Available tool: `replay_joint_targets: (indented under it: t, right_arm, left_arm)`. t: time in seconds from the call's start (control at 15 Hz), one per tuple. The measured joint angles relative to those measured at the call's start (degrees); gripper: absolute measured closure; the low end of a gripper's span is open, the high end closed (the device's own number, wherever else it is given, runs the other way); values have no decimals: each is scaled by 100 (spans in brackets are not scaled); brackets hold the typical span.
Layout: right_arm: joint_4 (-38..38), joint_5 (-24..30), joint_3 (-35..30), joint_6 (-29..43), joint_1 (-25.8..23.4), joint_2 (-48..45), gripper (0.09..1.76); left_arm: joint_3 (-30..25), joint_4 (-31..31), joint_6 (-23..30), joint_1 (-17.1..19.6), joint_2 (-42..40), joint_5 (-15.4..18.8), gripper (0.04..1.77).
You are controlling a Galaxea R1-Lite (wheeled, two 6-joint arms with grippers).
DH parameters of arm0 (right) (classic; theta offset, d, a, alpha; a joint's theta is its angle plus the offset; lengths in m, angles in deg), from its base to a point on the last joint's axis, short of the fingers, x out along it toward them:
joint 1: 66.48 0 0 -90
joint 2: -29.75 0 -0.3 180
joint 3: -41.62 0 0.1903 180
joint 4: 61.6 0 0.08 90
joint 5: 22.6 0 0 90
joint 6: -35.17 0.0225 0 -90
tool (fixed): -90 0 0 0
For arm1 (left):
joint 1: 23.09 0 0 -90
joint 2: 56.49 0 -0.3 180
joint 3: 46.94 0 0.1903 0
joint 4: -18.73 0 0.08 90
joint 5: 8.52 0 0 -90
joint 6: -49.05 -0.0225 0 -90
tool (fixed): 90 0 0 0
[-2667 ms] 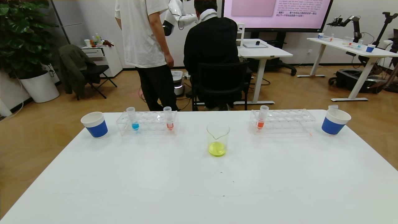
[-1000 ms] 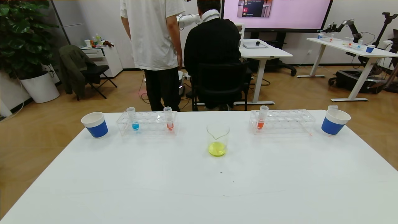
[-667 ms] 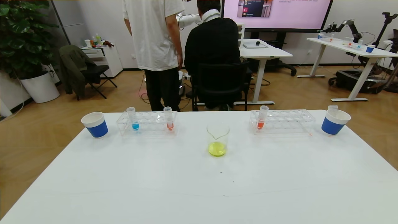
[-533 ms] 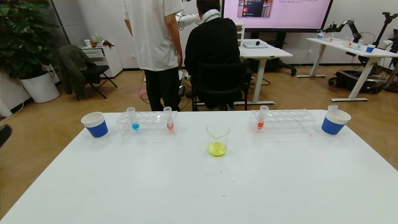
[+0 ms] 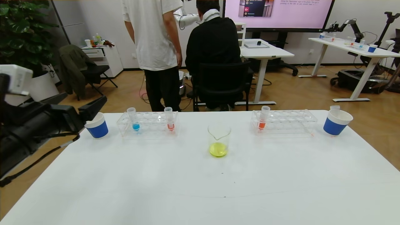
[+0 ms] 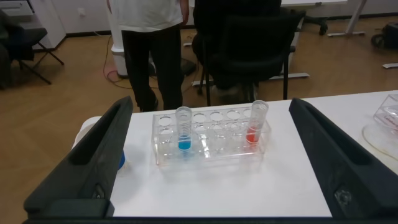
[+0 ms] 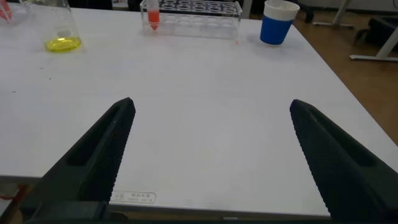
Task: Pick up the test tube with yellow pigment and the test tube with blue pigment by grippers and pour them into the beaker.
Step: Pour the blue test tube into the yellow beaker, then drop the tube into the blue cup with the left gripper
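The test tube with blue pigment (image 5: 135, 120) stands at the left end of the left clear rack (image 5: 150, 128). It also shows in the left wrist view (image 6: 183, 129). My left gripper (image 5: 86, 100) (image 6: 211, 102) is open and empty. It hangs over the table's far left corner, beside the left paper cup, and points at that rack. The beaker (image 5: 219, 140) (image 7: 59, 26) stands mid-table with yellow liquid in its bottom. No tube with yellow liquid shows. My right gripper (image 7: 211, 104) is open and empty, low over the near right of the table, outside the head view.
Orange-red tubes stand in the left rack (image 5: 169, 120) and the right rack (image 5: 263, 119). Blue-and-white paper cups stand at the far left (image 5: 97, 126) and far right (image 5: 337, 122); a clear tube top sticks out of the right one. Two people are beyond the table.
My left arm has come into the head view from the left edge, its open gripper now beside the left cup. Tubes, racks and beaker have not moved.
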Motion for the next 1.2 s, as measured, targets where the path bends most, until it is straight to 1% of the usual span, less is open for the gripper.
replay_joint_targets:
  t: [0.2,0.33,0.47,0.67,0.93,1.07,1.2]
  right_arm:
    - [0,0,0,0,0,0,11]
    - [0,0,0,0,0,0,11]
    - [0,0,0,0,0,0,11]
    - [0,0,0,0,0,0,11]
    - [0,0,0,0,0,0,11]
    - [0,0,0,0,0,0,11]
    - [0,0,0,0,0,0,11]
  left_arm:
    - [-91,1558,16,16,1456,-24,6]
    - [-139,2572,46,11,2384,-130,6]
    - [-168,3068,78,-11,3156,-268,6]
    - [-98,3355,172,-34,3950,-323,6]
    - [212,3385,183,-26,4418,-339,6]
    - [545,3385,185,-22,4569,-523,6]
    - [989,3357,199,-33,4729,-700,6]
